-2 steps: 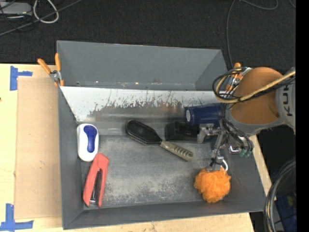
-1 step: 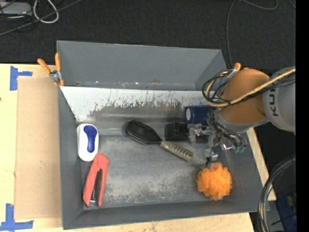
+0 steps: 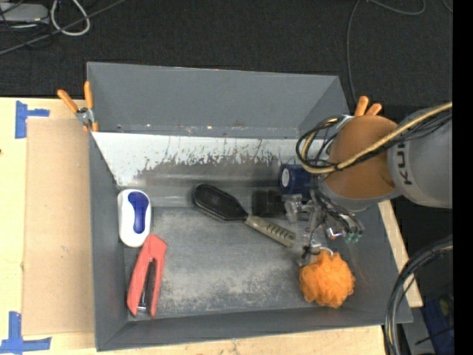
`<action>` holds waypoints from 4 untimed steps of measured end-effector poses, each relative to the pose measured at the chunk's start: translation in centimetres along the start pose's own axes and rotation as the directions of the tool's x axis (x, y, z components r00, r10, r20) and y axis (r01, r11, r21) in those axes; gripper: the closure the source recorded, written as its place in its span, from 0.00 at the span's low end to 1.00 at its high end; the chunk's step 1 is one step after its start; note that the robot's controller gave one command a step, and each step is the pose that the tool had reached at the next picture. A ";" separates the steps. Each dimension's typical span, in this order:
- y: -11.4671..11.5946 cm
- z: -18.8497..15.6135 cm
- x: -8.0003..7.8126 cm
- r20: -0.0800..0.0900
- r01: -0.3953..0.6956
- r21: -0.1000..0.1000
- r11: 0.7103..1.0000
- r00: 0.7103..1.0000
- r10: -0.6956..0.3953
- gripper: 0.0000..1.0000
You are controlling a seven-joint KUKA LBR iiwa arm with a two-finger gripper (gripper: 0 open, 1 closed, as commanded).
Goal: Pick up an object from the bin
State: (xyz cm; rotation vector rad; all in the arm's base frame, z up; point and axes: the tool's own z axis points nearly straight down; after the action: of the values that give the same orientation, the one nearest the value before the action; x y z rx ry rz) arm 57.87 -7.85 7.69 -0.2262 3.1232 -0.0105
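My gripper (image 3: 319, 228) hangs low at the bin's right side, under the arm's orange cover. It is right over the handle end of a black hairbrush (image 3: 222, 203), which lies slanted across the middle of the floor. An orange fluffy ball (image 3: 327, 279) sits just below the gripper, at the front right, close to it or touching it. A small black block (image 3: 265, 202) lies beside the brush head. A dark blue cylinder (image 3: 293, 177) rests against the back wall, partly hidden by the arm.
A white and blue oval thing (image 3: 134, 217) lies at the left wall, with a red plastic tool (image 3: 147, 275) below it near the front left corner. The arm and its cables cover the bin's right back corner.
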 end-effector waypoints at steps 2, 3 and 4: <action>0.8 -0.3 0.7 -0.003 -0.154 -0.002 0.988 0.988 0.154 0.00; -0.2 -0.8 0.9 -0.005 -0.210 -0.001 0.978 0.978 0.210 0.00; 2.9 -1.9 -0.7 -0.003 -0.084 0.000 0.996 0.996 0.084 0.00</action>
State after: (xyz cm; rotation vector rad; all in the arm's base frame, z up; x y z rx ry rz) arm 58.14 -4.87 9.58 -0.0945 3.1325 -0.0105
